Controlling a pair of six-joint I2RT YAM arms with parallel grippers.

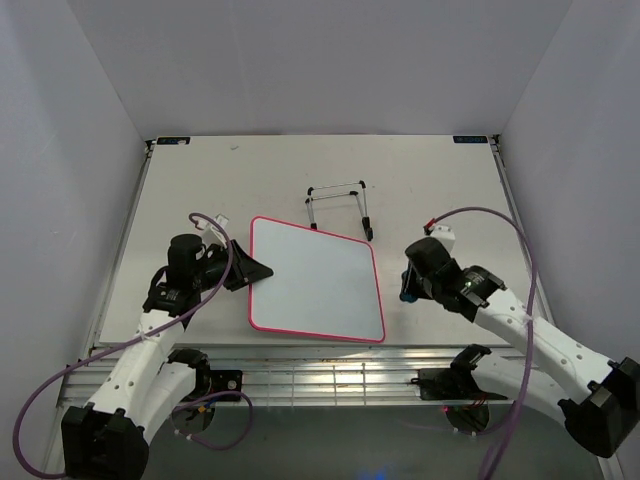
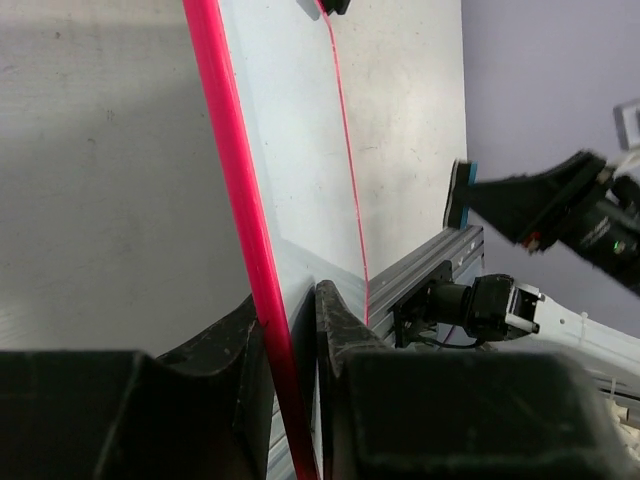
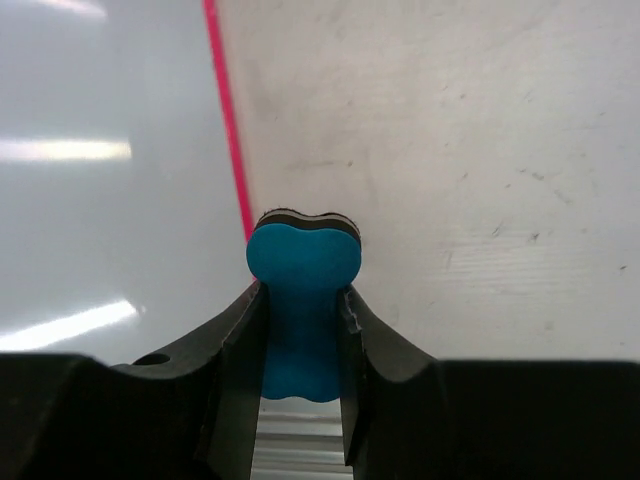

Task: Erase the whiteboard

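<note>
The left gripper is clamped narrowly on the pink-framed near edge of the whiteboard, which stretches away from it toward the right gripper, whose jaws pinch a blue eraser just beside the board's opposite edge, the wire stand beyond both.
</note>
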